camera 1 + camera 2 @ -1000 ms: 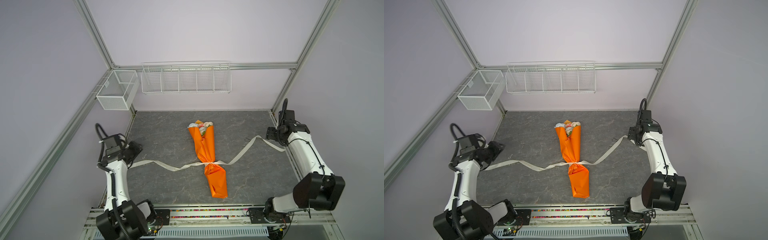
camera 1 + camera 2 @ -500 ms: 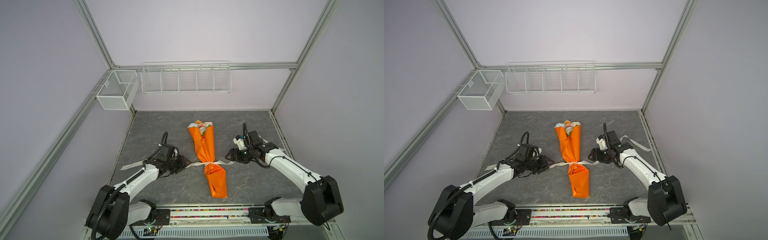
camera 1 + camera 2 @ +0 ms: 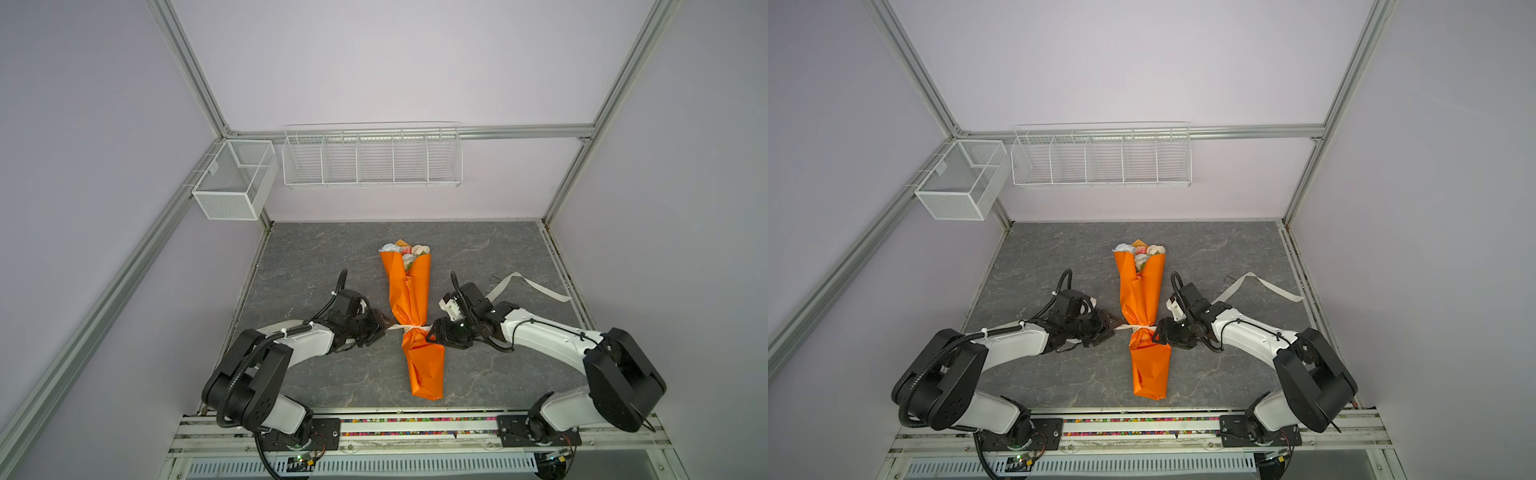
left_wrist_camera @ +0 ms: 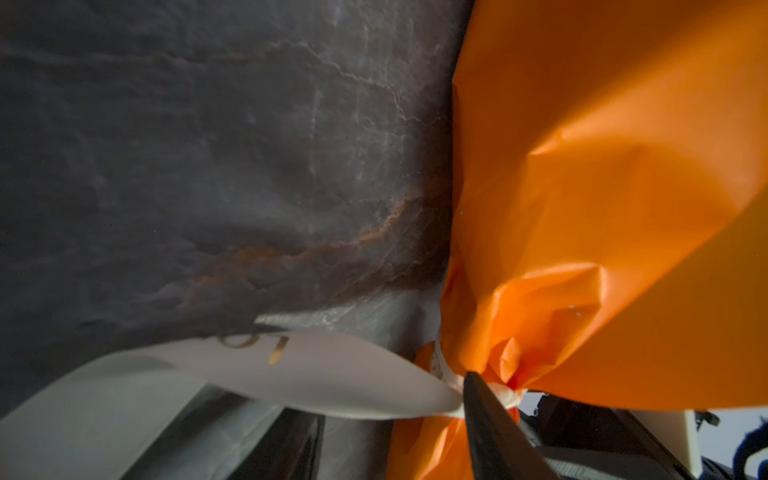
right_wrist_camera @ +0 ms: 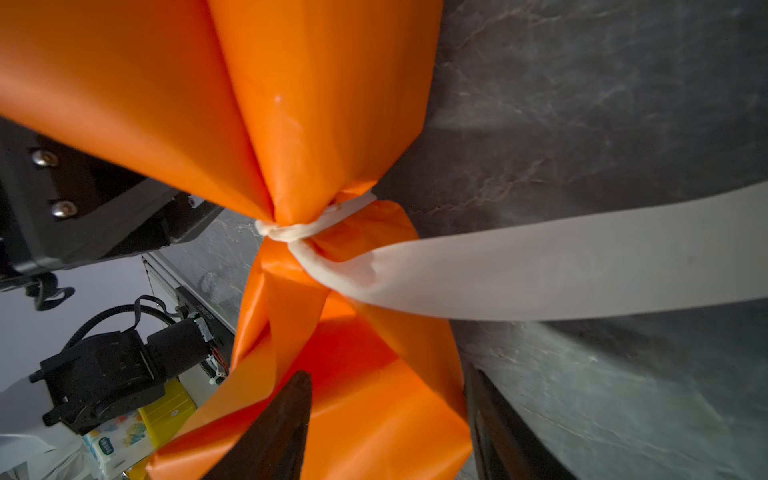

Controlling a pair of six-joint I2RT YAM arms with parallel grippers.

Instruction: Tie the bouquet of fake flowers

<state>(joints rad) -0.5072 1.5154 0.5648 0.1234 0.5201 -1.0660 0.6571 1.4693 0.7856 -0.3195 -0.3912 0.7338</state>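
The bouquet of fake flowers (image 3: 405,251) lies lengthwise mid-table in an orange paper wrap (image 3: 409,291), with only its pale heads showing at the far end (image 3: 1140,251). A cream ribbon is knotted tight round the wrap's waist (image 3: 411,328) (image 5: 291,230). My left gripper (image 3: 384,328) (image 4: 390,415) is open just left of the knot, one fingertip (image 4: 478,395) against it, and the ribbon's left tail (image 4: 311,370) runs back over the jaws. My right gripper (image 3: 432,332) (image 5: 386,374) is open right of the knot, its fingers straddling the wrap's lower part. The right tail (image 5: 582,266) trails away.
The right ribbon tail's end (image 3: 536,286) curls on the grey table (image 3: 316,257) near the right edge rail. A mesh box (image 3: 232,183) hangs on the left wall and a wire shelf (image 3: 372,160) on the back wall. The base rail (image 3: 415,424) runs along the front.
Both arms have swung in from the table's sides to the knot. The ribbon tails still stretch out to the sides. My right gripper's jaws have narrowed.
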